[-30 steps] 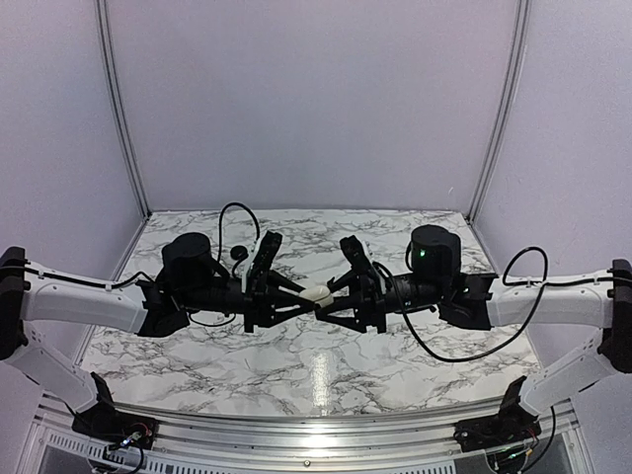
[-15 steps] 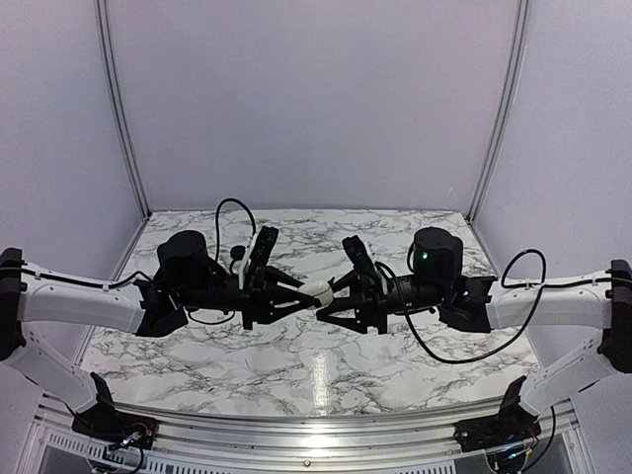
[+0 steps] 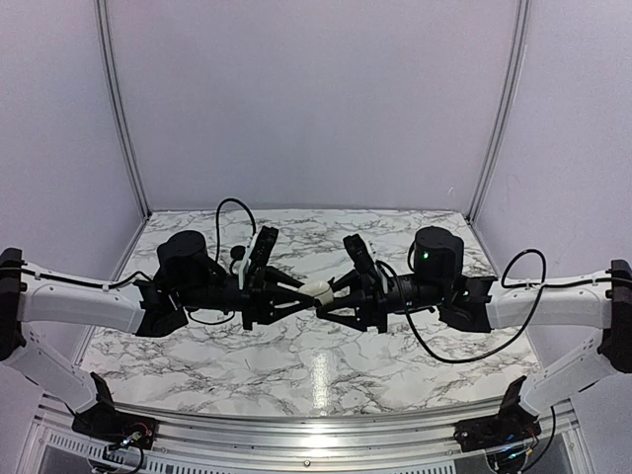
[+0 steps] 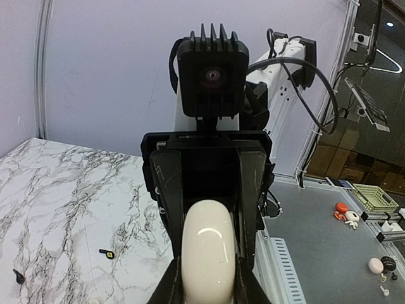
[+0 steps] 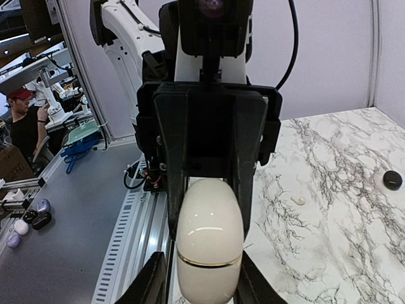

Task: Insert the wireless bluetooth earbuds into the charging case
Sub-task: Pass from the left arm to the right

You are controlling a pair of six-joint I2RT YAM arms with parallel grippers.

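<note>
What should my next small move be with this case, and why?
Probably close the right end effector on the case to take it over: the left end effector grips it in mid-air, its seam looks shut, and a small black earbud lies on the table.

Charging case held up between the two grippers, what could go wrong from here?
1. The charging case hangs above the marble table, pinched at one end by the left gripper, while the right gripper flanks the other end. It is smooth and rounded, so it might slip and drop.
2. Its lid looks shut and the earbuds lie on the table, so neither gripper seems free to fetch them.
</note>
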